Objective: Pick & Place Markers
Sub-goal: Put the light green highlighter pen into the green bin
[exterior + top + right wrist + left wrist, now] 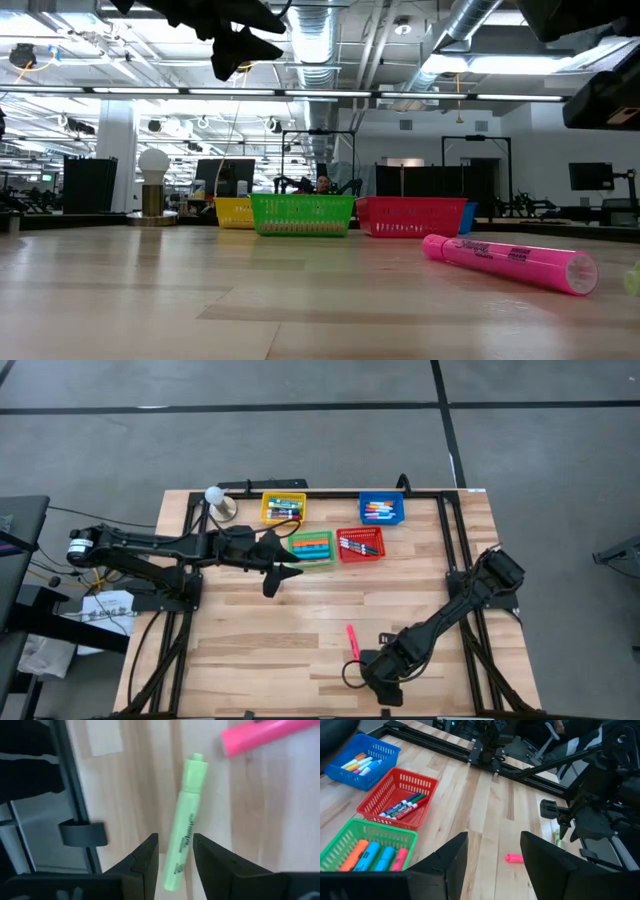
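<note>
Yellow-green marker (pixel 184 827) lies between the right pincer (pixel 176 851) fingers, which stand apart.

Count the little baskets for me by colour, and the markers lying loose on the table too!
Yellow basket: 1
Blue basket: 1
Green basket: 1
Red basket: 1
Loose pink marker: 1
Loose yellow-green marker: 1
Total: 4 baskets and 2 loose markers, 6 things.

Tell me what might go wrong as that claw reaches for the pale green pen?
The right gripper straddles only the tail end of the pale green highlighter, so gripped there it could tip or slip out. The pink highlighter lies close by, and a sideways nudge might send it rolling across the wooden table.
</note>
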